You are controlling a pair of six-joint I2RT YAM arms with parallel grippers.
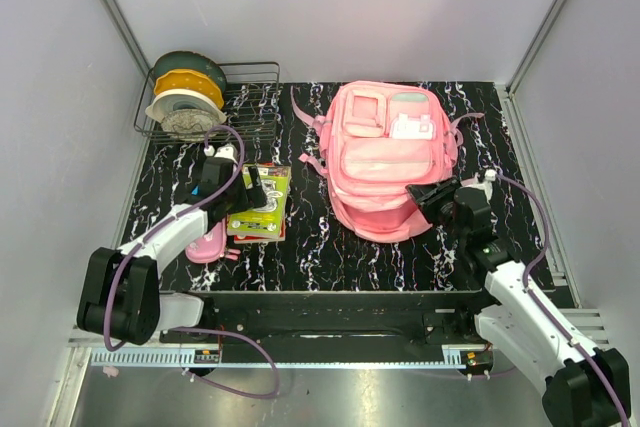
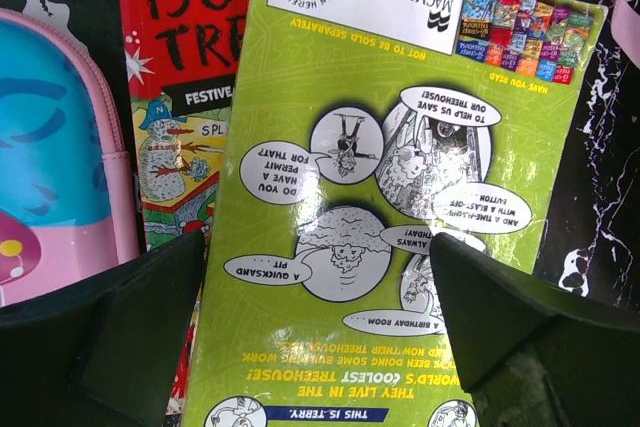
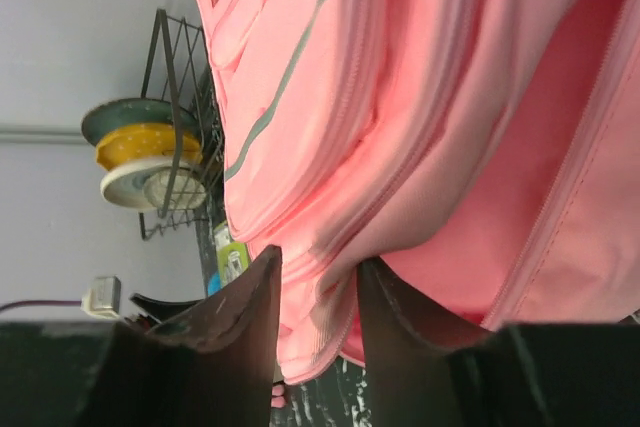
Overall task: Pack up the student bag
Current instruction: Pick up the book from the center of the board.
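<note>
Pink fabric of the student bag (image 3: 420, 97) lies inside the narrowly parted right claw (image 3: 318, 272), grip unclear

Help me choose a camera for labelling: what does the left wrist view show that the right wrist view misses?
Left wrist only: red-covered book, pink-and-blue pencil case, wide-open left gripper. Right wrist only: large pink fabric backpack, a fold of it inside the right gripper, and a black wire rack holding round plates and bowls. Both: the black marbled tabletop and the lime-green comic-printed book.
</note>
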